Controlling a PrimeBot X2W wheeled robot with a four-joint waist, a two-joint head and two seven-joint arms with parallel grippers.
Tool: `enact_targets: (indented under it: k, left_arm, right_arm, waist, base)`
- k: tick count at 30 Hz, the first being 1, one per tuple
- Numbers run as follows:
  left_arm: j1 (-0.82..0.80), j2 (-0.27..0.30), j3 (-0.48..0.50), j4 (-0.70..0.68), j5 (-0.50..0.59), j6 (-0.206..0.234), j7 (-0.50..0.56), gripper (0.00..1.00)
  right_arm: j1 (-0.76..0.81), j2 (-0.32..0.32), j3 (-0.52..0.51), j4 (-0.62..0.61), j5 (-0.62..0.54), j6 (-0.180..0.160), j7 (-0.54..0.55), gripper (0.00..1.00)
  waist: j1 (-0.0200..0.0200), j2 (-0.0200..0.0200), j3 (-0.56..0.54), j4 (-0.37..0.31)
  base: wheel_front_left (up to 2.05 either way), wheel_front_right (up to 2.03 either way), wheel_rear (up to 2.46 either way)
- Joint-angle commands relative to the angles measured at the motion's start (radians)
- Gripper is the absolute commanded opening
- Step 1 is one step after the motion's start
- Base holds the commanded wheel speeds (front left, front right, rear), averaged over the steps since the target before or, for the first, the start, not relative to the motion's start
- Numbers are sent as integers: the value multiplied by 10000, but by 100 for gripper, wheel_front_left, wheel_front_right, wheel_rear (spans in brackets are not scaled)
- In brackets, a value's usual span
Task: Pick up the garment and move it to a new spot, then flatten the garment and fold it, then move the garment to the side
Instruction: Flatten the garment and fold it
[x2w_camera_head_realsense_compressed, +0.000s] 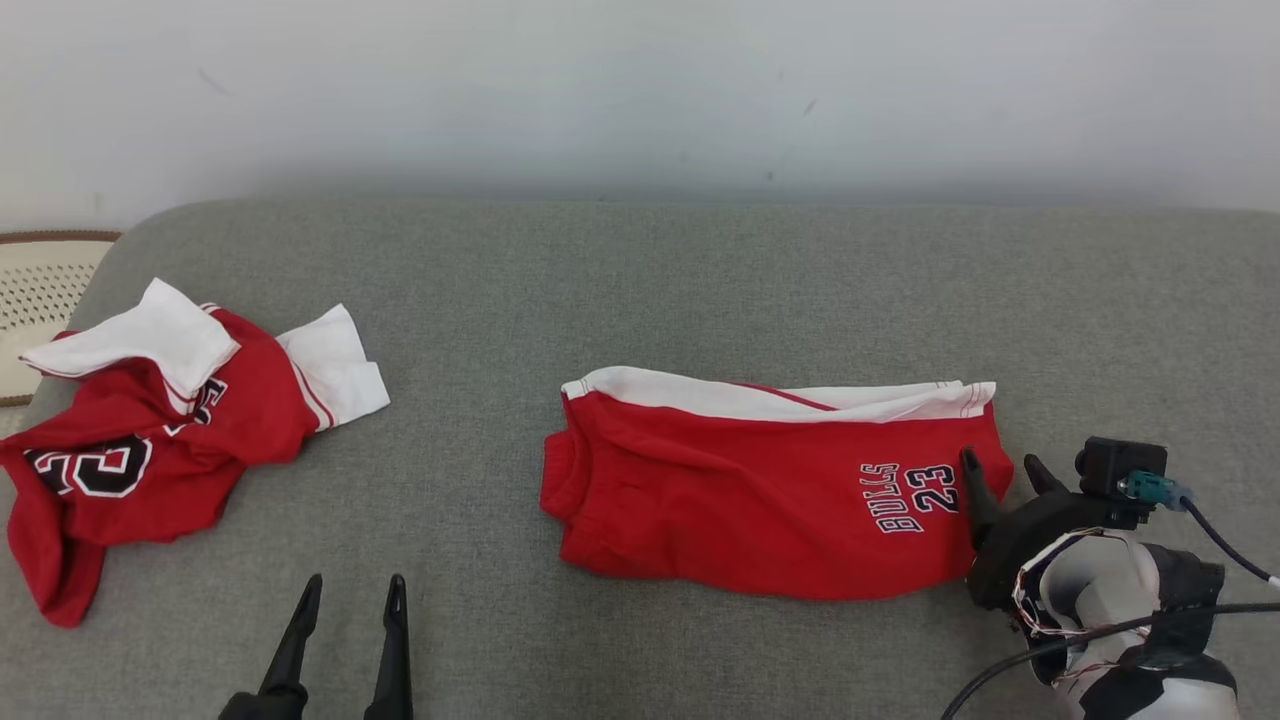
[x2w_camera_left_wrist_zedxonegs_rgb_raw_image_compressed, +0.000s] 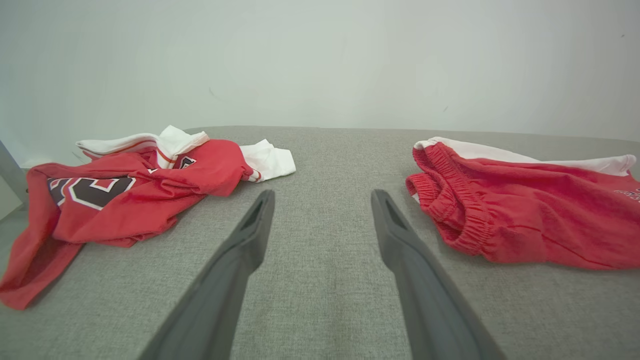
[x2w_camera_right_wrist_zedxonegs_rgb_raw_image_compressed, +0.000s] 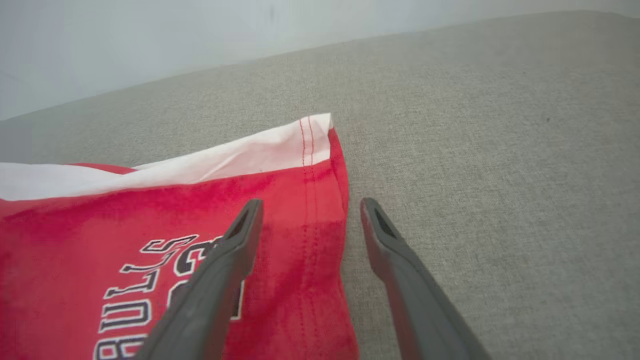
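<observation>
Right gripper (x2w_camera_right_wrist_zedxonegs_rgb_raw_image_compressed: 311, 202) hangs wide open and empty over the grey woven cushion (x2w_camera_head_realsense_compressed: 640, 280), one finger each side of the hem edge of the soft red shorts (x2w_camera_head_realsense_compressed: 760, 490). Those lie flat mid-cushion, long axis left-right, with the elastic waistband at the left. Left gripper (x2w_camera_head_realsense_compressed: 355, 582), also open and empty, is well apart from them, between the shorts and the crumpled jersey (x2w_camera_head_realsense_compressed: 150, 450), so the right arm looks like the nearer pick.

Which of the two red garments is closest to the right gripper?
The red shorts printed BULLS 23, lying flat in the middle: the open right gripper straddles their hem edge. The crumpled red jersey lies far off at the left.
</observation>
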Motion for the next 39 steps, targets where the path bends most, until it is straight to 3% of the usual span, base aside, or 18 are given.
enact_targets:
  k: [1,11,12,13,14,15,16,24,27,34,39]
  left_arm:
    - [-118,-6,-32,30,-54,22,-30,100]
    - [-351,-43,-82,86,-97,65,-30,100]
    - [-376,-48,-89,103,-101,73,-30,100]
    - [-401,-51,-91,123,-106,74,-30,100]
    - [-401,-51,-91,123,-106,74,-30,100]
    - [-418,-52,-95,147,-109,63,-30,100]
    - [-434,-53,-102,175,-103,56,-30,100]
    - [-362,-58,-73,307,-93,38,-30,100]
    - [-125,-61,38,327,-150,10,-30,100]
    - [63,-63,37,271,-191,-42,-30,100]
    - [136,-68,56,299,-247,-50,-30,100]
  right_arm:
    - [-208,-56,59,324,133,-6,49,100]
    - [-1094,212,645,1923,810,-6,306,100]
    - [-1099,288,757,1950,937,-4,399,87]
    - [-1102,342,884,1960,1035,-1,471,47]
    - [-1102,342,884,1960,1035,-1,471,47]
    - [-1103,375,1020,1948,1131,-1,481,18]
    - [-1106,401,1127,1920,1246,-1,449,0]
    - [-889,-102,1837,1812,2009,-3,-33,0]
    - [-621,-740,2179,1635,2500,-6,-220,0]
    - [-571,-1519,2716,1207,3152,-4,14,0]
    - [-425,-1473,3173,-213,4543,-4,693,0]
  waist:
    - [-1,0,215,178]
    - [-1,0,600,346]
    - [-1,0,609,346]
    - [-1,0,612,344]
    - [-1,0,612,344]
    - [-1,0,607,344]
    - [-1,0,594,345]
    - [-1,0,333,268]
    - [-1,0,-7,38]
    - [-1,0,-251,-319]
    - [-1,0,-338,-517]
  base:
    - [0,0,0]
    - [0,0,0]
    - [0,0,0]
    - [0,0,0]
    - [0,0,0]
    - [0,0,0]
    - [0,0,0]
    - [0,0,0]
    - [0,0,0]
    - [0,0,0]
    - [0,0,0]
